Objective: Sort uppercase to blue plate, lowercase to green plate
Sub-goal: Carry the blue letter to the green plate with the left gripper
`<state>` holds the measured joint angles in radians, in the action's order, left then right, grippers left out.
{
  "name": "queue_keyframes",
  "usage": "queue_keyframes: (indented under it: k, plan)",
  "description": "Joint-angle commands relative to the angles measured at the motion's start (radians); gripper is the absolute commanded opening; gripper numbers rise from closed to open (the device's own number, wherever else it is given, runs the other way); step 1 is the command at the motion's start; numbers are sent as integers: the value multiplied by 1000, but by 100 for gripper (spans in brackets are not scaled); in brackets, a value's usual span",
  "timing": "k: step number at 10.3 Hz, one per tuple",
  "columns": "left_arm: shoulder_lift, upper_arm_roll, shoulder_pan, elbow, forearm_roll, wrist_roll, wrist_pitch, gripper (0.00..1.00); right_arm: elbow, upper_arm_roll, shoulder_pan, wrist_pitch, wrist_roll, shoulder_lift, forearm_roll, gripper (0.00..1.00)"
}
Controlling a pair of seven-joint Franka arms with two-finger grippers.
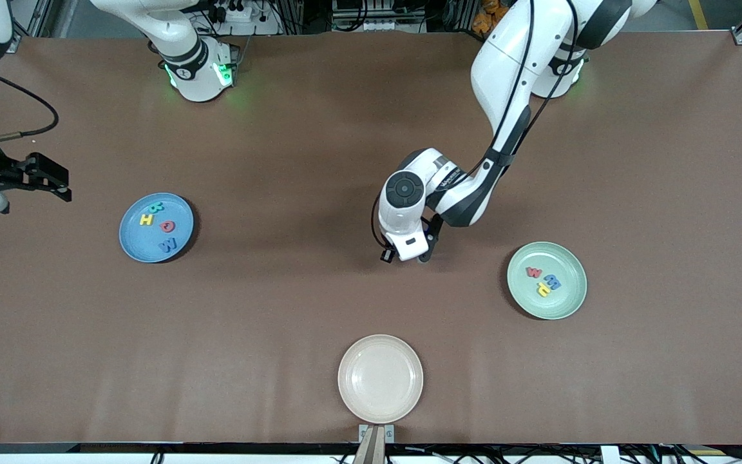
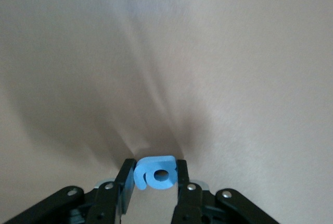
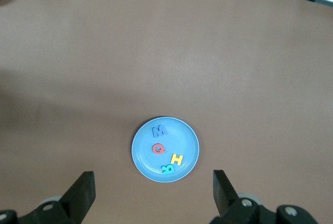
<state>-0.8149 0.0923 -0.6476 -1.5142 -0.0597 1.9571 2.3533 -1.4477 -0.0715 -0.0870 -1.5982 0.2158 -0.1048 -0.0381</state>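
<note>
My left gripper (image 1: pixel 411 255) is low over the middle of the table, between the two plates. Its jaws (image 2: pixel 155 168) are shut on a rounded blue lowercase letter (image 2: pixel 169 164), which the hand hides in the front view. The green plate (image 1: pixel 538 301) toward the left arm's end holds a red w (image 1: pixel 533 272), a blue letter (image 1: pixel 552 281) and a yellow one (image 1: pixel 543 290). The blue plate (image 1: pixel 134 243) holds a yellow H (image 1: pixel 146 220), a teal letter (image 1: pixel 156 207), a red Q (image 1: pixel 168 226) and a blue M (image 1: pixel 168 245). My right gripper (image 3: pixel 152 185) hangs open and high above the blue plate (image 3: pixel 140 162).
A cream plate (image 1: pixel 380 378) with nothing on it sits near the table's front edge, nearer to the front camera than my left hand. The rest of the surface is bare brown table (image 1: pixel 268 309).
</note>
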Motion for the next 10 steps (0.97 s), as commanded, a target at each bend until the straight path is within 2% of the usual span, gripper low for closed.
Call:
queue_keyframes:
  k: [1,3,6,10]
  plan:
    - [55,-23,49,-4,-31,20,-52,0,23,13,18,14,-19,13,11,100]
    - [85,-83,89,-7,-37,-6,-97,0,23,13,18,15,-116,13,9,100]
    - [121,-80,231,-12,-37,-154,-164,0,21,12,41,12,-220,13,15,100]
    - [131,-77,423,-14,-26,-367,-296,0,21,15,35,17,-176,17,11,100]
